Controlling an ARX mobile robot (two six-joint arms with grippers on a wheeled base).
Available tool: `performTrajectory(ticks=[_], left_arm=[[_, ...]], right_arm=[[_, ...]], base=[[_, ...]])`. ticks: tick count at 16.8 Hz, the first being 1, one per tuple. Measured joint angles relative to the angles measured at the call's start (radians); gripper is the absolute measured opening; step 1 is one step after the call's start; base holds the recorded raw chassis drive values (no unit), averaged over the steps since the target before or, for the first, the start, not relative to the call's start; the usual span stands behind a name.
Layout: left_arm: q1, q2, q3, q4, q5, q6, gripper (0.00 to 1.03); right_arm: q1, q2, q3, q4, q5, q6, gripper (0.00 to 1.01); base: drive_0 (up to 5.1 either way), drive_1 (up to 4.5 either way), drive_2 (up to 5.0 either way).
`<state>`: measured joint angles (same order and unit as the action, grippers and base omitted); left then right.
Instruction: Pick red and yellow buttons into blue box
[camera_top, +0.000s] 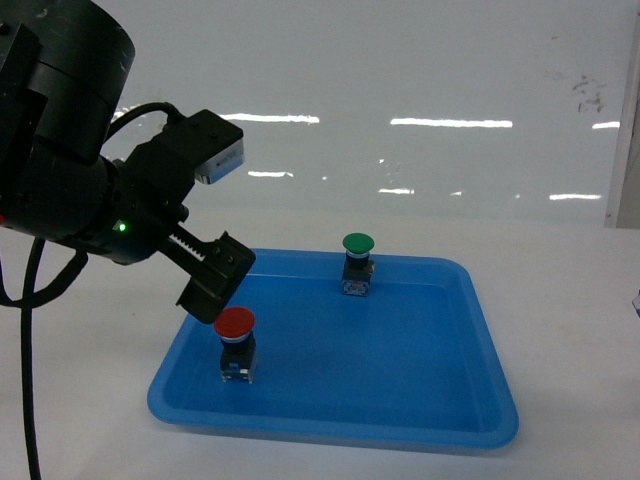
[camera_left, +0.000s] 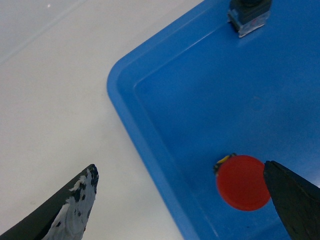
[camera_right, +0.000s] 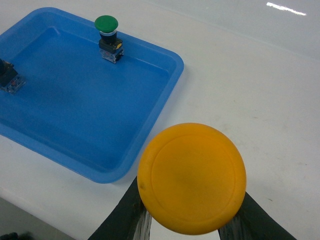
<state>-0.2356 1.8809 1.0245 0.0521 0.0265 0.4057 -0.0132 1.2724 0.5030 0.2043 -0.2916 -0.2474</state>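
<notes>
Red button (camera_top: 236, 343) stands upright in the blue box (camera_top: 480, 330), front-left corner, under my left end effector (camera_top: 215, 283), its fingers spread apart. Yellow button (camera_right: 192, 178) is clamped in my right end effector (camera_right: 187, 220), over the counter (camera_right: 250, 90); the box lies to its left.

Head camera looks slantwise down; both wrist cameras, seemingly closer, share the blue box (camera_top: 480, 330) below.

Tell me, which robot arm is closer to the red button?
Left. The left end effector hangs open just above the red button in the blue box. The right end effector is outside the box, clamping the yellow button.
</notes>
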Motion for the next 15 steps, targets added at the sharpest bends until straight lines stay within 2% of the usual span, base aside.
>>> performTrajectory(ticks=[4, 9, 15], left_arm=[[-0.067, -0.039, -0.049, -0.011, 0.028, -0.042, 0.98], [-0.056, -0.037, -0.049, -0.025, 0.055, -0.064, 0.98], [-0.044, 0.079, -0.003, -0.004, 0.031, -0.064, 0.98]], right_arm=[[0.000, 0.000, 0.000, 0.000, 0.000, 0.000, 0.27], [0.000, 0.000, 0.000, 0.000, 0.000, 0.000, 0.27], [0.000, 0.000, 0.000, 0.000, 0.000, 0.000, 0.27]], base=[[0.0, 0.00, 0.0], [0.0, 0.00, 0.0], [0.0, 0.00, 0.0]])
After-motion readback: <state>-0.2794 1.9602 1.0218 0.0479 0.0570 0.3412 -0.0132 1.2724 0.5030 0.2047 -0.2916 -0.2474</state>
